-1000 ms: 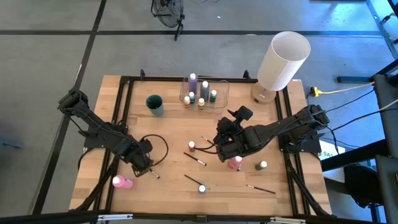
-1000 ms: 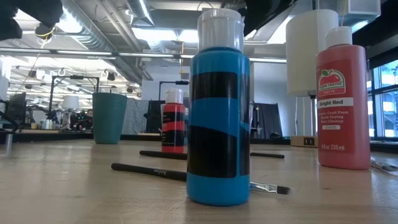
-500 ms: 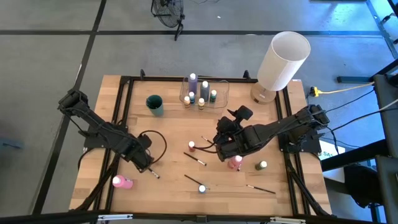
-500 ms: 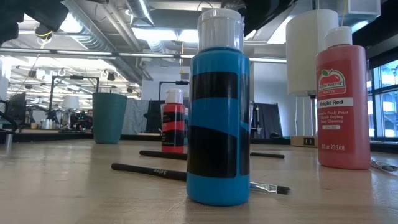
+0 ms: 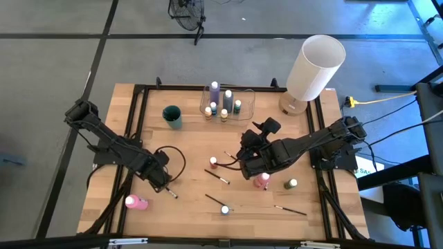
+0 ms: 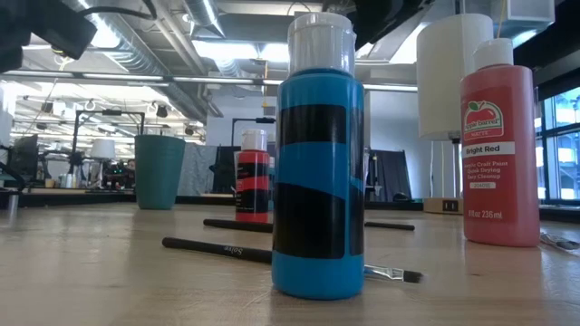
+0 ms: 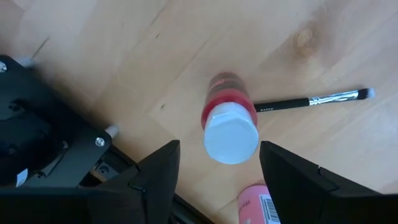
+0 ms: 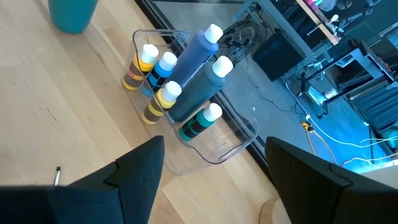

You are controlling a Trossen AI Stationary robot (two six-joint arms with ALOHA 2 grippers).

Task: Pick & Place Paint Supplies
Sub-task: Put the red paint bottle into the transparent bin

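The red paint bottle stands upright on the wooden table, white cap up, and we see it right below the left gripper, one dark finger on each side of the cap. The jaws are spread wider than the bottle and hold nothing, which we read as lining up for a straight-down grasp. A paintbrush lies just beside the bottle and a pink bottle stands upright close by, so the drop needs to stay centred. Across the table the right gripper waits over the middle, also wide open and empty. It faces the clear container, where several bottles already stand; that's likely the red one's destination.
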